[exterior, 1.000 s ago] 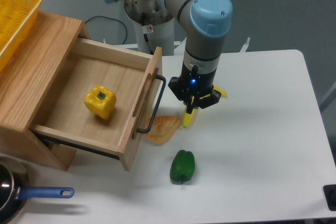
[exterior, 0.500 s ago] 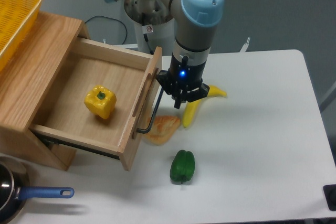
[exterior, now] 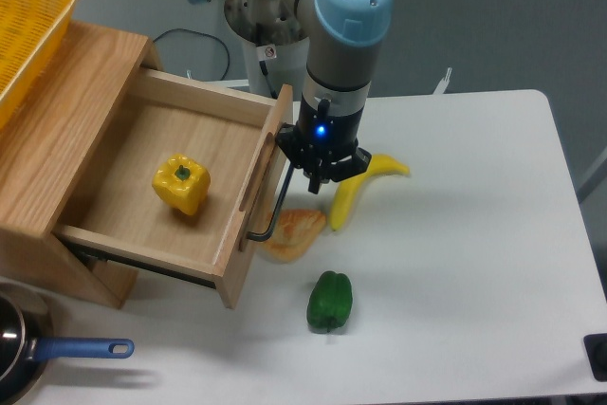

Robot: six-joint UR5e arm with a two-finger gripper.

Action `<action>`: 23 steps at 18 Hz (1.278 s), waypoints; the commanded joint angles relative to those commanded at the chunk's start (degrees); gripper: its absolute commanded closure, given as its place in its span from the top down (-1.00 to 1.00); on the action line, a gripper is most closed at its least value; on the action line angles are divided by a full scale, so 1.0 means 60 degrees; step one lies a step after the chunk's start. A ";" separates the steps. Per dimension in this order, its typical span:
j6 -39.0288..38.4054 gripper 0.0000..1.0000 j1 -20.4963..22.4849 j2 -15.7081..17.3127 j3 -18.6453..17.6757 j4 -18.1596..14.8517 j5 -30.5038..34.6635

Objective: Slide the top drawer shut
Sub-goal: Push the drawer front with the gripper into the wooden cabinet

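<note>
**Top drawer open; gripper positioned at the front panel**

The wide, shallow light-wood top drawer stands pulled well out of the wooden cabinet at the left of the white desk. Its flat front panel carries a thin black metal bar handle. A yellow bell pepper lies loose on the drawer floor.

The black two-finger gripper hangs just at the 3 o'clock side of the front panel, close beside the handle. Whether it touches either cannot be told. The jaws point downward; they are nearly closed.

Handling assessment: the drawer is rigid wood, probably light, and should slide on its runners under a steady push. No grasp is needed. Press on the flat panel near its middle, toward 9 o'clock, so the box does not skew. The pepper may roll if the push is abrupt.

At the 6 o'clock side of the gripper lie an orange bread-like piece, a yellow banana and a green bell pepper.
</note>
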 joint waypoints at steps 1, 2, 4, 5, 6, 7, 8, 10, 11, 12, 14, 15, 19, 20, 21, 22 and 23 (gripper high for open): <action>-0.0059 -0.82 0.0000 0.0000 0.0000 0.0000 0.0000; -0.0075 -0.82 -0.0015 0.0000 0.0000 -0.0015 0.0000; -0.0089 -0.82 -0.0117 0.0015 0.0000 -0.0131 0.0000; -0.0089 -0.82 -0.0132 0.0015 0.0000 -0.0146 0.0000; -0.0118 -0.82 -0.0175 0.0015 0.0000 -0.0204 0.0000; -0.0191 -0.82 -0.0205 0.0015 0.0000 -0.0249 0.0000; -0.0264 -0.82 -0.0234 0.0015 0.0000 -0.0249 0.0000; -0.0367 -0.82 -0.0380 0.0029 0.0000 -0.0264 0.0000; -0.0469 -0.82 -0.0396 0.0015 0.0000 -0.0264 0.0000; -0.0543 -0.82 -0.0425 0.0015 0.0000 -0.0264 0.0000; -0.0616 -0.82 -0.0542 0.0029 0.0000 -0.0249 0.0000; -0.0646 -0.82 -0.0571 0.0029 0.0000 -0.0264 0.0000; -0.0675 -0.82 -0.0601 0.0029 0.0000 -0.0264 0.0000; -0.0690 -0.82 -0.0601 0.0029 0.0000 -0.0264 0.0000; -0.0690 -0.82 -0.0615 0.0029 0.0000 -0.0264 0.0000; -0.0690 -0.82 -0.0630 0.0029 0.0000 -0.0264 0.0000; -0.0733 -0.82 -0.0732 0.0029 0.0000 -0.0264 0.0000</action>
